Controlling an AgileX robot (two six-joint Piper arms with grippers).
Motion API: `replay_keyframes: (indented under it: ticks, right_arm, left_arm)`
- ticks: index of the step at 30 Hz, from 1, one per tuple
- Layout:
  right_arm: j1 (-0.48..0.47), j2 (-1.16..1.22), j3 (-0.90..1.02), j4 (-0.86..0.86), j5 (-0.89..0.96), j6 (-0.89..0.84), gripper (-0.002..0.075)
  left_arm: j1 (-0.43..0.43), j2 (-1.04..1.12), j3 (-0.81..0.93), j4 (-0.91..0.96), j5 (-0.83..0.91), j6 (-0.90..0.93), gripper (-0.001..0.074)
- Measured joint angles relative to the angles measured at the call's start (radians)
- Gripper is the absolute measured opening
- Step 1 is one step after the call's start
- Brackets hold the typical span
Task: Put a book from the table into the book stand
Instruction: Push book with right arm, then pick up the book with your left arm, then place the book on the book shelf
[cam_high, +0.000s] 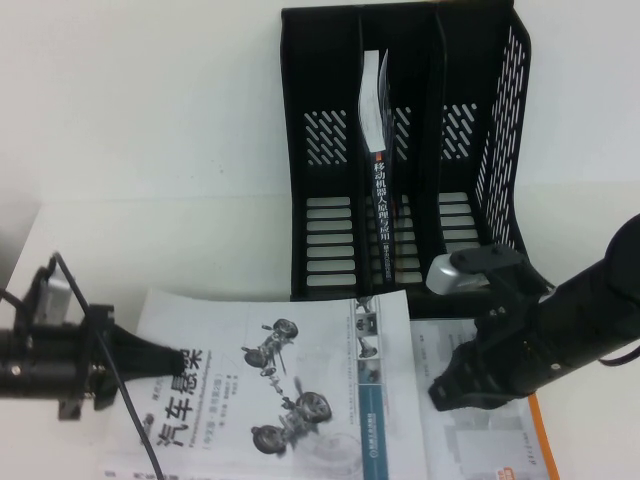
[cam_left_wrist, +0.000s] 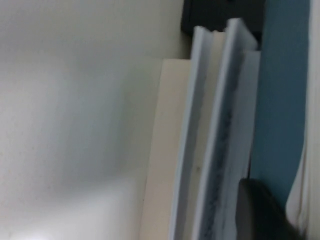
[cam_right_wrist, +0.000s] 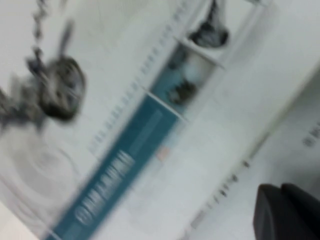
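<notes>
White paperback — the book (cam_high: 285, 390) is just in front of the book stand (cam_high: 400, 140), partly over an orange-edged book (cam_high: 500, 440). My left gripper (cam_high: 165, 358) sits at its left edge; I cannot tell whether those fingers grasp it. My right gripper (cam_high: 445, 390) hovers at its right edge, fingers shut on nothing. I judge the cover could buckle or the lower book drag along. A dark-spined book (cam_high: 378, 160) fills the middle slot. The paperback's near edge is cut off.
</notes>
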Motion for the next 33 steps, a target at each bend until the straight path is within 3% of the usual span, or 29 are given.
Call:
replay_keyframes:
  ticks: [7,20,33]
  right_arm:
    - [0.0,-0.051,0.002,-0.164,-0.002,0.072,0.0005]
    - [0.0,-0.15,0.002,-0.533,0.007,0.381,0.0005]
    - [0.0,-0.181,0.002,-0.575,0.033,0.422,0.0005]
  left_arm:
    - [-0.002,-0.124,-0.096,0.115,0.011,-0.121,0.0118]
    - [-0.006,-0.354,-0.205,0.201,0.038,-0.315,0.0117]
    - [-0.04,-0.481,-0.393,0.226,0.02,-0.476,0.0116]
